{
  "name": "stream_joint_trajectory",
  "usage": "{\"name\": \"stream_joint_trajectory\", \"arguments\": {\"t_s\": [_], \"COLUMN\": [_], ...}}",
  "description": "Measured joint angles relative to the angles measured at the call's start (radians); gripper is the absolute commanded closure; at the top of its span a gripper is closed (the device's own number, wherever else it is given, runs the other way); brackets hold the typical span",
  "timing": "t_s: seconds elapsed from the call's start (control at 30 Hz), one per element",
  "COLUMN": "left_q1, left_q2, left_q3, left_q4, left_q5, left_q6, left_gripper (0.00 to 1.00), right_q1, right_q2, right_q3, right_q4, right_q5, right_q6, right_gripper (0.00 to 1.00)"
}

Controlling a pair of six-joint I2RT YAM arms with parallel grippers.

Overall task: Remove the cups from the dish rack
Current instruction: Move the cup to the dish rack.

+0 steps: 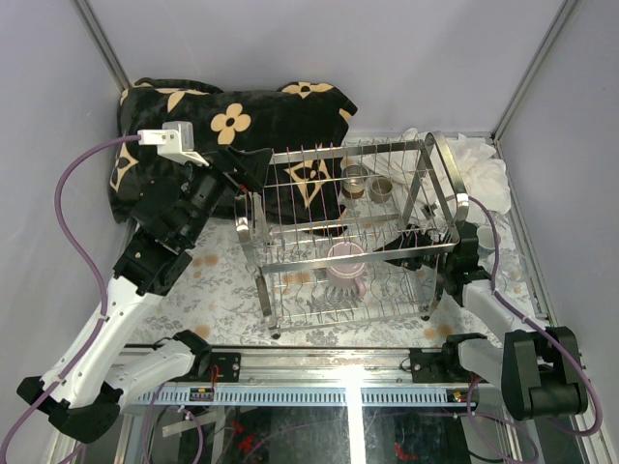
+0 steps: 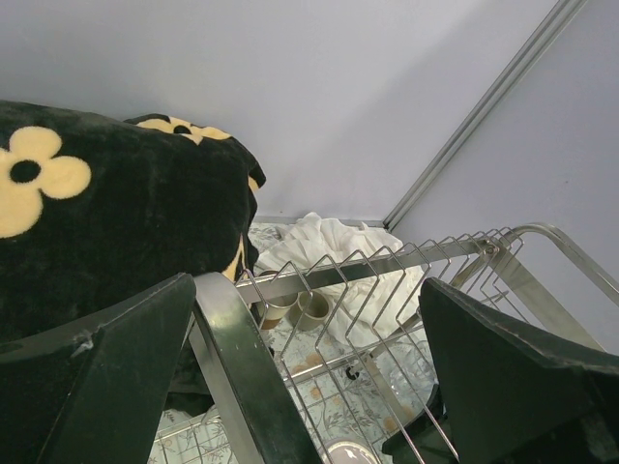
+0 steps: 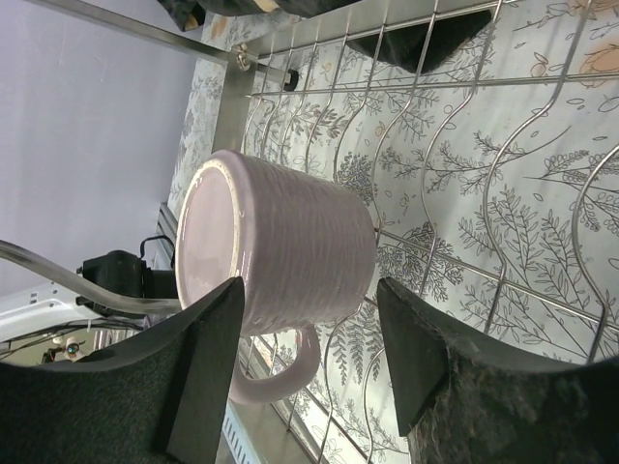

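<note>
Right gripper [image 3: 309, 285] is reaching inside the dish rack [image 1: 440, 164], jaws part-spread just short of the pink mug [image 3: 280, 237], which sits on the lower tier at the centre of the overhead view, and I see no pinch yet. The danger: close off-centre on that round ribbed wall and it could squirt free, or its handle, at lower left of the wrist view, could hook a wire and drag the rack. Left gripper [image 2: 308, 285] hangs wide open and empty by the rack's upper-left corner, near enough to clip the rail.
</note>
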Motion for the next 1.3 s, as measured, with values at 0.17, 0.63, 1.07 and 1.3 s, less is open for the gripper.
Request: {"name": "stream_joint_trajectory", "arguments": {"t_s": [0.17,0.63,1.07,1.3], "left_q1": [0.0,0.006,0.012,0.014], "left_q2": [0.0,0.001,0.001,0.002], "left_q3": [0.0,0.0,0.0,0.0], "left_q4": [0.0,0.0,0.0,0.0], "left_q5": [0.0,-0.002,-0.002,-0.003], "left_q6": [0.0,0.001,0.001,0.001], "left_gripper": [0.0,0.0,0.0,0.0], "right_q1": [0.024,0.062,0.074,0.084], "right_q2": [0.026,0.078,0.078,0.097], "right_q3": [0.0,0.0,0.0,0.0], "right_q4": [0.033,0.089,0.093,0.114], "right_q5": [-0.026,-0.063,-0.101,-0.082], "right_q6": [-0.002,-0.011,-0.011,-0.012], "right_gripper": [0.36,0.37,0.39,0.39]}}
